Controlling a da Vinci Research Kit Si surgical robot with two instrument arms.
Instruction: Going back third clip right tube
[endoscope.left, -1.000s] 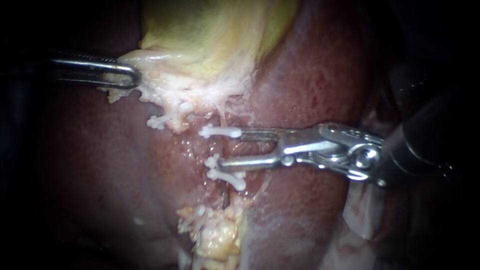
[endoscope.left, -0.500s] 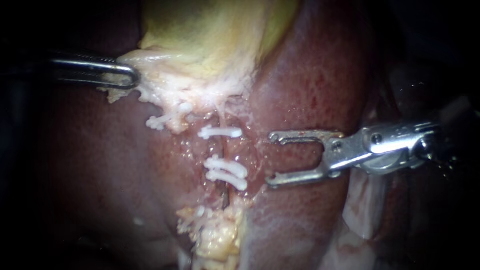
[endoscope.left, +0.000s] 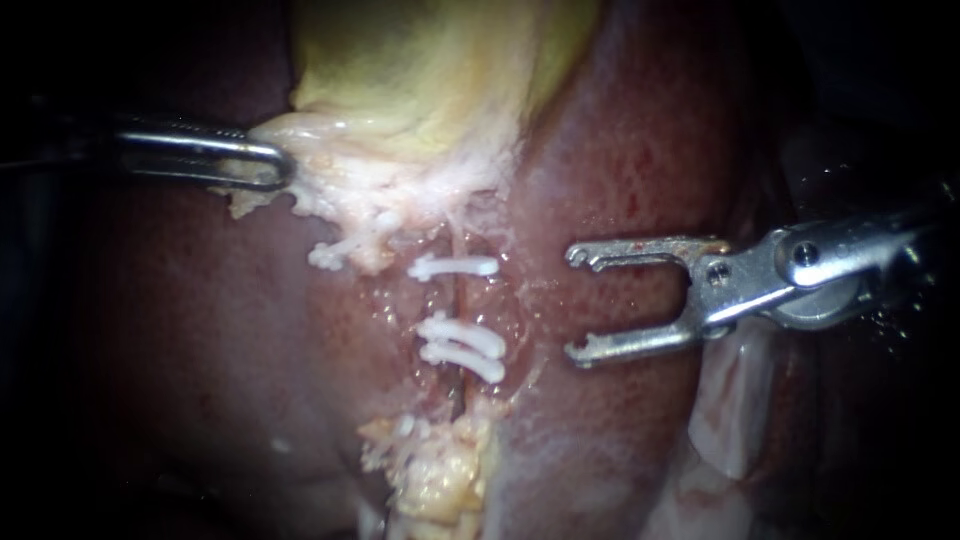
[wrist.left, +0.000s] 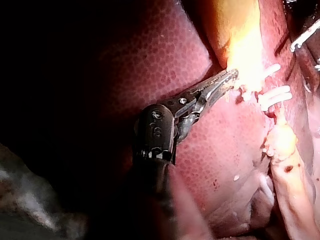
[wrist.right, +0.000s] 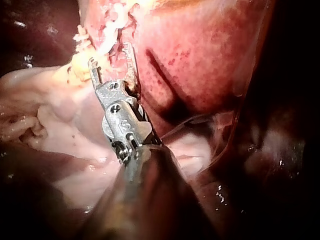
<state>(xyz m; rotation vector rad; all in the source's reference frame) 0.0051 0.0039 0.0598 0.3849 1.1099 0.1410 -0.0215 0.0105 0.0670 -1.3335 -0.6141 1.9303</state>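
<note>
Two instruments show. The left instrument (endoscope.left: 272, 168) comes in from 9 o'clock, and its jaws are pressed together on the pale lower edge of the gallbladder (endoscope.left: 430, 80), which fills the view at 12 o'clock. The right instrument (endoscope.left: 577, 305) comes in from 3 o'clock. Its jaws are spread wide like a fork and hold nothing. They lie over the liver (endoscope.left: 620, 150).

The right tube (endoscope.left: 455, 300) runs from 12 to 6 o'clock through the middle of the view. Three white clips cross it: the top clip (endoscope.left: 455, 267) sits alone, and the middle clip (endoscope.left: 462, 333) and bottom clip (endoscope.left: 465, 358) lie close together below it. The open jaws sit at 3 o'clock of these clips, near but apart, with only wet red surface between.

At 10 o'clock of the top clip a white cluster (endoscope.left: 335, 255) of clips hangs under the gallbladder's edge; I cannot count them. A yellow lump (endoscope.left: 435, 470) lies at 6 o'clock, at the tube's lower end.
</note>
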